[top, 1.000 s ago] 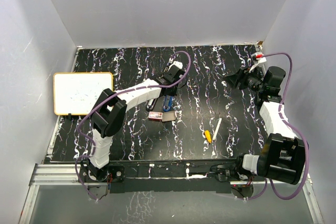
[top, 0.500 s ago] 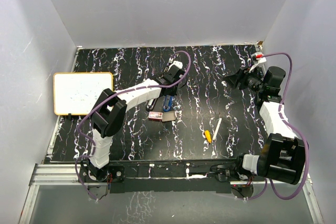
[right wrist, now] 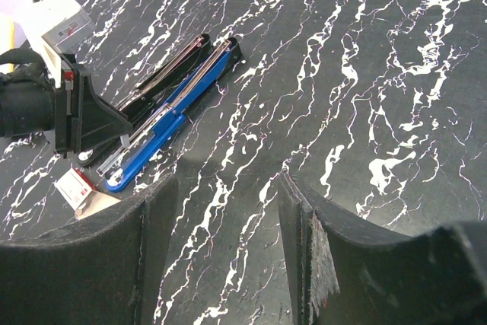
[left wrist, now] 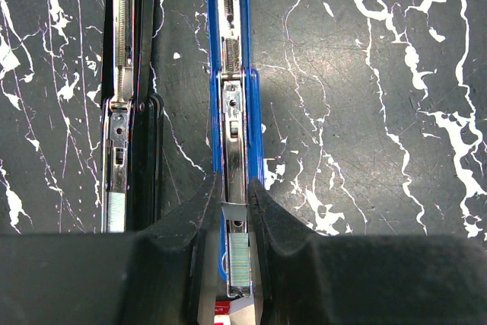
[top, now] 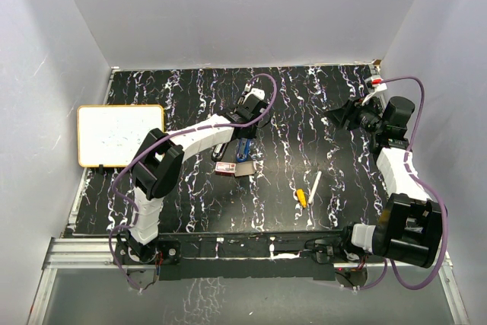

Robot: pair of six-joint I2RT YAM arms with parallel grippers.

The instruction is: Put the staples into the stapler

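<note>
While I watch from the base end of the table (top: 304, 97), the nearest loose items are a short yellow object and a thin white stick (top: 313, 185), lying right of centre. A little farther in, near the middle, sits the staples box (top: 224, 168), red and white, with its tan tray (top: 244, 168) showing at its right side. Just beyond it two staplers lie side by side, opened flat with their channels up: the black stapler (left wrist: 122, 97) on the left, the blue stapler (left wrist: 232, 74) on the right. My left gripper (left wrist: 234, 195) is down over the blue one's near end, pinched narrow on a short strip of staples (left wrist: 240, 260) lined up with that channel. I cannot tell whether the strip is seated. A whiteboard (top: 120, 135) lies at the left edge. Far right, my right gripper (right wrist: 227, 195) hovers above the table, well apart from the staplers, its jaws roughly half-wide and holding nothing.
</note>
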